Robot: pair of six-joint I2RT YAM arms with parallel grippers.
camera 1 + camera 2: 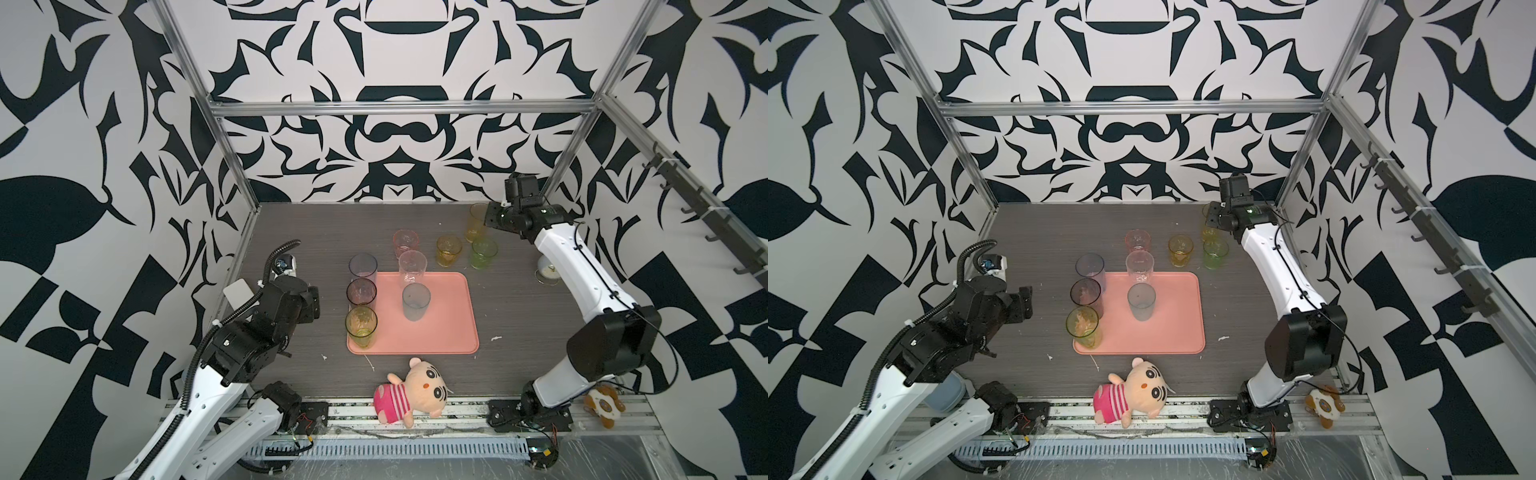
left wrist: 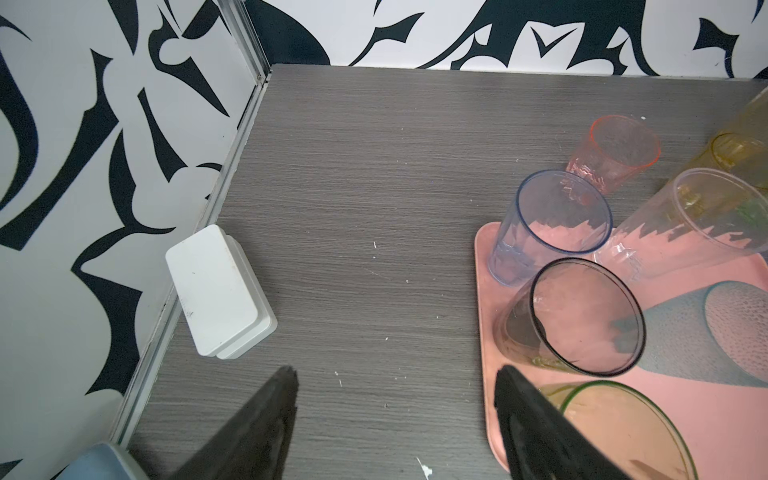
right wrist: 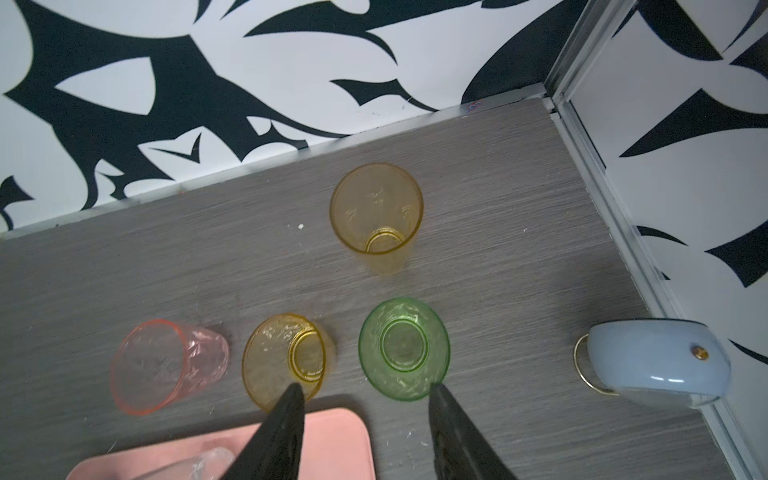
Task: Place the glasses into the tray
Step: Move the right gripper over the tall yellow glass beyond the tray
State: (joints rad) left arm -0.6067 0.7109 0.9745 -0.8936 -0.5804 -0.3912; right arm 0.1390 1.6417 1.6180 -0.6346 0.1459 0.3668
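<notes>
By the wall at the left of a top view lies a small white box [image 1: 237,291]. Just right of it the left gripper [image 1: 314,306] hovers over bare table beside the tray, and the left wrist view shows its jaws spread wide with nothing between them. The salmon-pink tray [image 1: 451,328] sits at mid-frame and carries five of the glasses, all upright. Down its left edge stand a tall blue-grey glass [image 1: 363,266], a smoky glass [image 1: 361,291] and a yellow-green glass [image 1: 361,326]. Further right are a tall clear glass [image 1: 412,269] at the tray's upper edge and a greyish teal glass [image 1: 416,302] just below it. Above the tray, on the table, stand a short pink glass [image 1: 406,242], a short amber glass [image 1: 449,250], a short green glass [image 1: 484,252] and a tall yellow glass [image 1: 477,220]. At the upper right the right gripper [image 3: 365,388] is raised over that group, jaws parted and pinching nothing.
</notes>
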